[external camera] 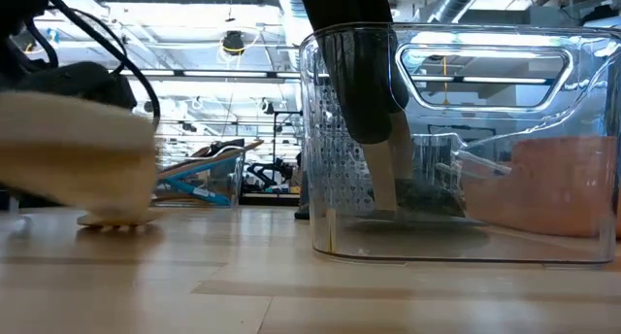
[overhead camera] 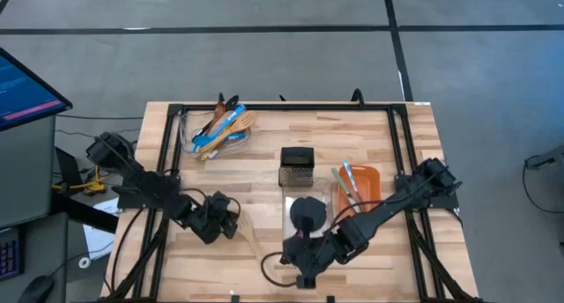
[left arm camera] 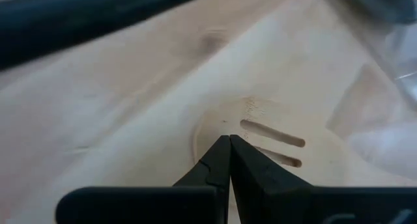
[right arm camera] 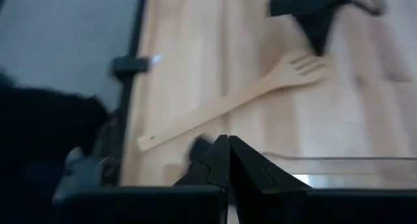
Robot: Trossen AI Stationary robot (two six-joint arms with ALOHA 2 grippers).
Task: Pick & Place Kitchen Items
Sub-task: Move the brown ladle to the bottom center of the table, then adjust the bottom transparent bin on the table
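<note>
Light wooden table (overhead camera: 264, 171) with a black frame along its edges, filling the middle of the high view. Resting on it: a clear dish of utensils (overhead camera: 220, 127) at upper left, a steel box grater (overhead camera: 297, 166) at centre, an orange tray (overhead camera: 363, 187) at right. Lower down, a clear bin (overhead camera: 307, 217) and a slotted wooden spatula (overhead camera: 251, 241) lying flat left of it.

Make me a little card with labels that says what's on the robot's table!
Table: wooden
Left gripper: shut, tips right over the slotted wooden spatula, grip cannot be told
Right gripper: shut, near front edge
Clear bin: holds a black turner
Grater: steel, behind the bin
Utensil pile: back left
Orange tray: right of the bin
</note>
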